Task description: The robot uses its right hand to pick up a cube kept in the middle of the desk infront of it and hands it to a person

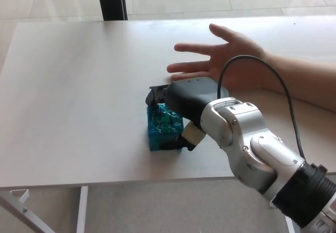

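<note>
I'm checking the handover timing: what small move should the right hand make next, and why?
Probably close the right hand firmly on the cube: its fingers straddle the cube, which sits on the desk, and the person's open hand waits just beyond.

Cube [161,129] on desk [73,96] (person's hand [226,60] behind)

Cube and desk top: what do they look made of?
Cube: teal, glossy, likely hard plastic or a shiny wrap; it shows uneven bright glints and dark seams splitting its faces into blocks. Desk: pale matte board, probably laminate; faint grain streaks, no sharp reflections, thin flat edge at the front.
</note>
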